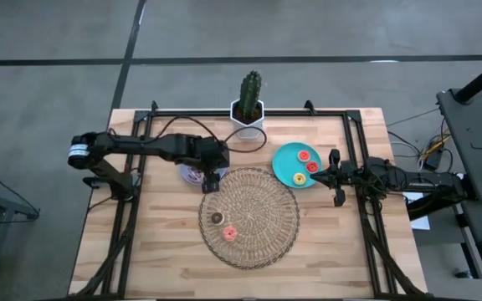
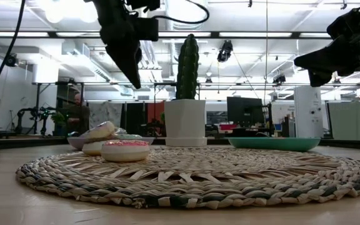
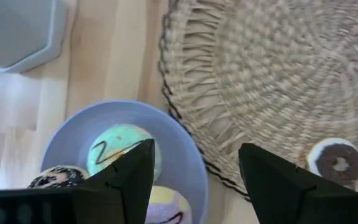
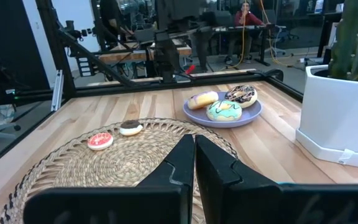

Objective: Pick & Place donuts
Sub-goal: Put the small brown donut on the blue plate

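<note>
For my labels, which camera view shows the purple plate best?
The right wrist view: the whole purple plate with three donuts. Left wrist view cuts it off, the arm hides it from above, and the low view shows only its edge.

Light wood table (image 1: 341,242) — smooth, matt; woven wicker mat (image 1: 262,219) — rough; glossy lavender plate (image 3: 64,134).

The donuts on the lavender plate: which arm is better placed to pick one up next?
Probably the left. Its end effector hangs open above the lavender plate with the donuts, while the right end effector is shut beside the teal plate.
</note>
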